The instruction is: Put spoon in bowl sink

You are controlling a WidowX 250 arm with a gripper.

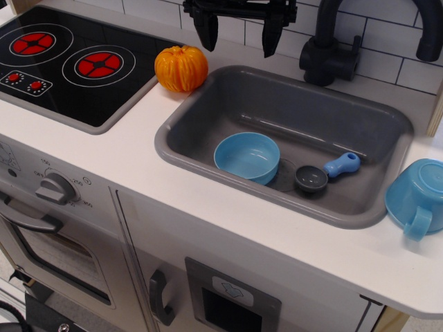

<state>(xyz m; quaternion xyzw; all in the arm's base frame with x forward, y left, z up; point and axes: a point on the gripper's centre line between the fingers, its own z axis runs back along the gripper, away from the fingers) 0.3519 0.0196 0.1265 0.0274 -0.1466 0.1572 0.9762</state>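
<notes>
Two things sat in the sink (pixel 208 142): the bowl (pixel 246 156) and, just right of it, the spoon (pixel 327 173) on the basin floor. Gripper (pixel 239 31) hung up top, jaws spread, empty.

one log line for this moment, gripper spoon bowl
gripper: open, high behind sink, holding nothing | spoon: on sink floor, right of bowl, not in it | bowl: upright, empty
</notes>
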